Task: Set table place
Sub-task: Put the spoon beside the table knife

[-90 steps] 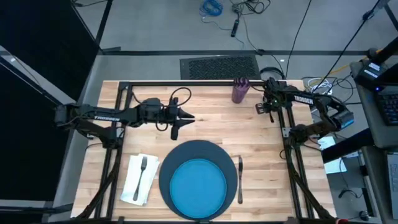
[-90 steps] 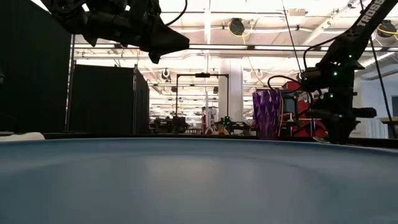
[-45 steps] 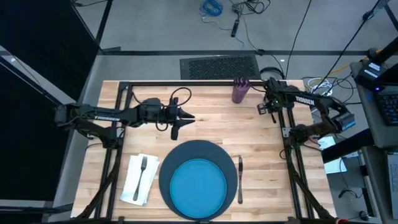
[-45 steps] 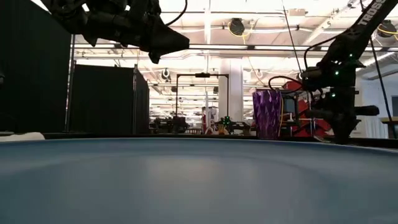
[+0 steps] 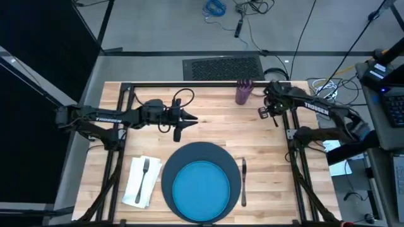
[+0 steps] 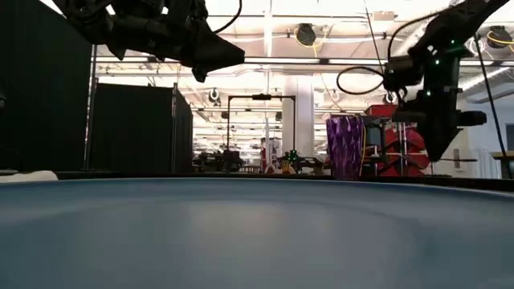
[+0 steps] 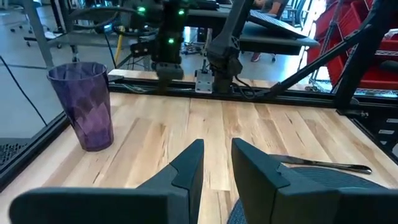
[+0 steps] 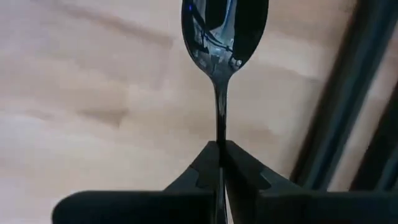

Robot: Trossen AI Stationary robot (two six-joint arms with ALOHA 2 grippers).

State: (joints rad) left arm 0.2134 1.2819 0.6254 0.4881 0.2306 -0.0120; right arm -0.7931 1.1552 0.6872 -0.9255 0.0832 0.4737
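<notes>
Spoon [image 8: 224, 37] is the live item: pinched by its thin handle in the right gripper [image 8: 219, 163], bowl pointing away from the wrist, held clear of the table [image 5: 208, 129] near the far right corner, just beside the black frame rail. Grip is on a narrow bit of stem only, so the spoon could twist or slide in the fingers during the carry, esp. w/ a quick swing. If it rotates, it lands crooked or drops early.

Cup [image 5: 243, 92] stands upright at the far edge, near the right gripper [image 5: 273, 111]. Judging from the high view, a low path toward the plate side could clip it or the rail; a knock would tip the cup.

Target is prob. next to the knife [image 5: 243, 181], which lies right of the charger [image 5: 172, 167] w/ the blue plate [image 5: 202, 186] on it. Gap betw. knife and the right frame leg looks wide, but a sloppy release could put the spoon on the knife or against the charger rim.

Fork [image 5: 143, 176] sits on the napkin [image 5: 134, 186] left of the charger; not at risk.

Left gripper [image 5: 189, 120] hovers over mid-table behind the charger, fingers narrowly parted, holding nothing. It's well apart from the right arm's likely route.
</notes>
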